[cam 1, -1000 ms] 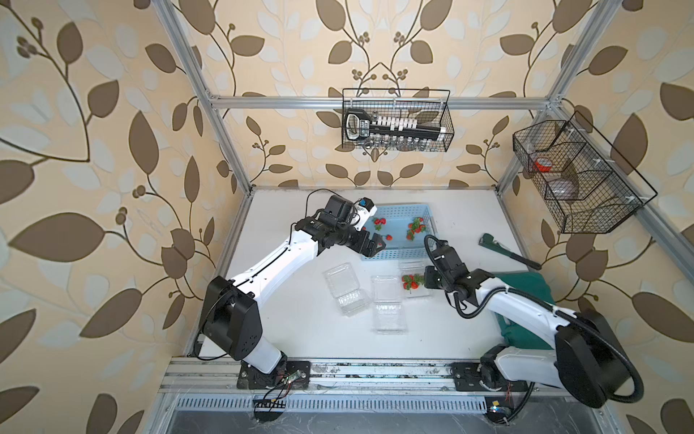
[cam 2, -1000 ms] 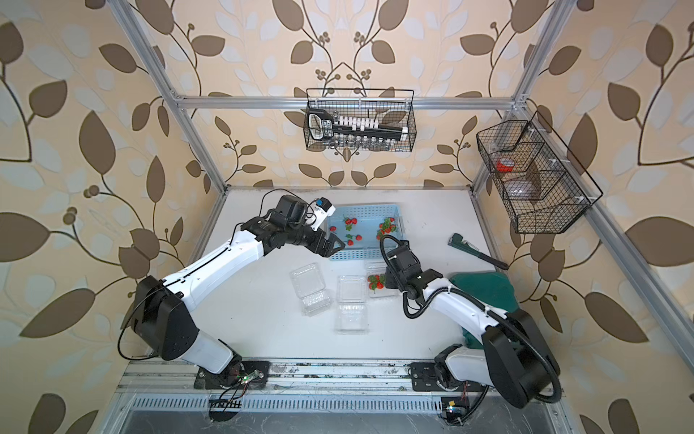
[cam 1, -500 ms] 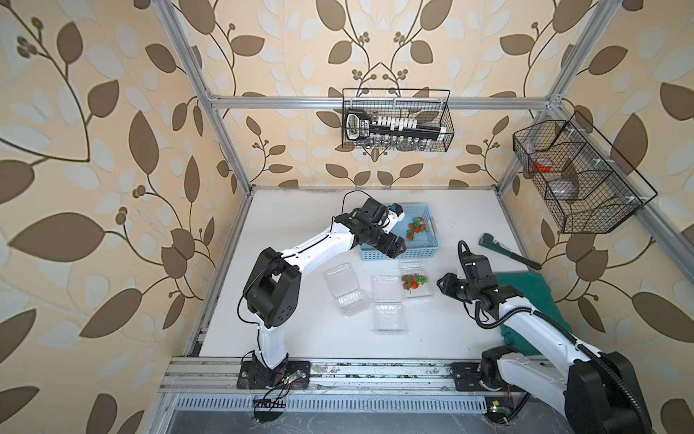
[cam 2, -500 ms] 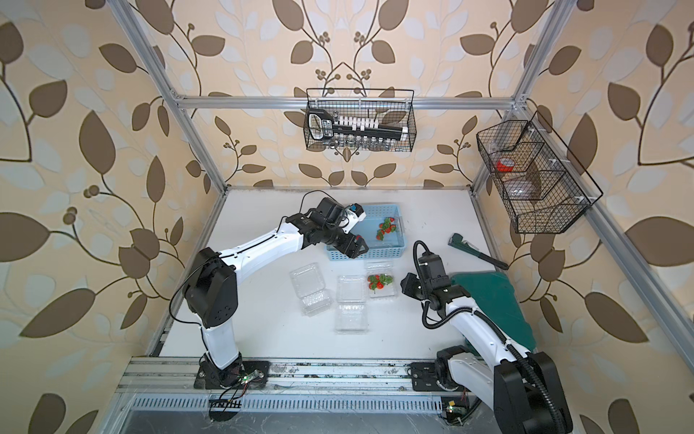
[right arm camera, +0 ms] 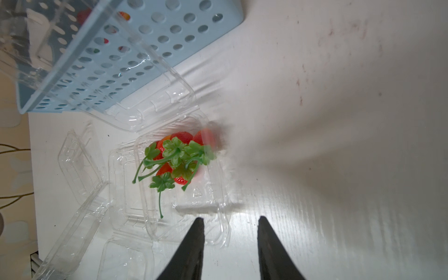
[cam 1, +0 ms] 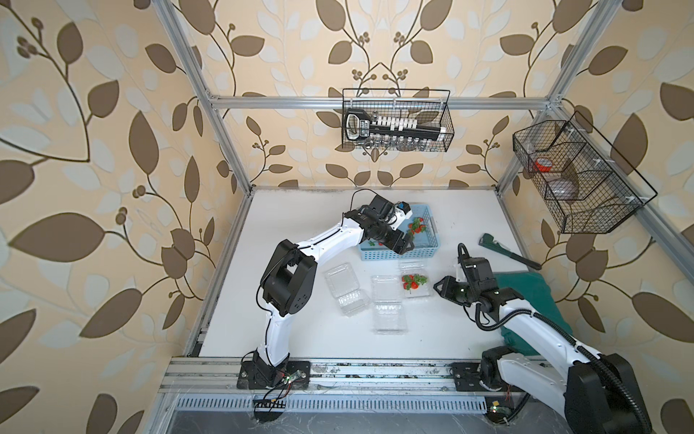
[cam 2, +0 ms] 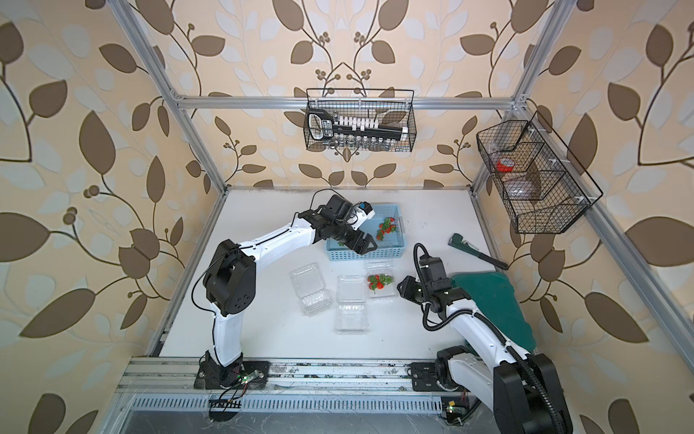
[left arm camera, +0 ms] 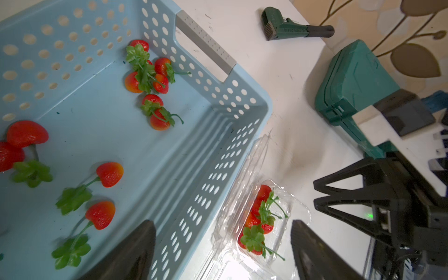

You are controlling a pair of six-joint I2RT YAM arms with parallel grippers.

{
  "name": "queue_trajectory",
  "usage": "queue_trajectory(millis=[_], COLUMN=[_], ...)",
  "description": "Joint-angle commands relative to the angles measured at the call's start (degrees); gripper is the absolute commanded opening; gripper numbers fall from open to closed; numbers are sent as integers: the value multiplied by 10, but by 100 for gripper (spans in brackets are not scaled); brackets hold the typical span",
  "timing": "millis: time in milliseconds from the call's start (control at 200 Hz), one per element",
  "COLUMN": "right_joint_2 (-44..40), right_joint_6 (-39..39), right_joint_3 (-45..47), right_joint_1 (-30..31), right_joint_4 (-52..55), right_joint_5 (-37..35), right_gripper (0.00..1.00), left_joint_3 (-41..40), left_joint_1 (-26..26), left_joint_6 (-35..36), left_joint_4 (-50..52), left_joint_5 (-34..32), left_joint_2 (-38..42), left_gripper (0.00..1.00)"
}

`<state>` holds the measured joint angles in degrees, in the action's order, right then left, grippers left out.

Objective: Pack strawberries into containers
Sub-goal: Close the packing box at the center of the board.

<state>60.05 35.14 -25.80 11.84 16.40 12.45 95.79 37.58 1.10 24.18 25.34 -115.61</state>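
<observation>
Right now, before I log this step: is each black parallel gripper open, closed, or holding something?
Left gripper: open, holding nothing.
Right gripper: open, holding nothing, beside the clear plastic clamshell box of red strawberries.

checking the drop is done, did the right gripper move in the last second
Yes. The right gripper has drawn back from the filled container, toward the green case.
</observation>
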Motion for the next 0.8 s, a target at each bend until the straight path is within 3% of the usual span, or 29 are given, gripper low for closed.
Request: queue_trajectory(millis=[0, 800], right_joint_2=[7, 17], right_joint_6=[8, 18], right_joint_3=[8, 18], right_joint_1=[-2, -2], right_joint_4=[-10, -25], right_joint_5=[17, 32], right_gripper=[37, 37], left_joint_3=[17, -11], left_joint_1=[7, 31], left_joint_6=[5, -13], left_joint_4=[-18, -59], left_joint_5=[43, 88], left_joint_2=[-2, -14], left_gripper=[89, 88])
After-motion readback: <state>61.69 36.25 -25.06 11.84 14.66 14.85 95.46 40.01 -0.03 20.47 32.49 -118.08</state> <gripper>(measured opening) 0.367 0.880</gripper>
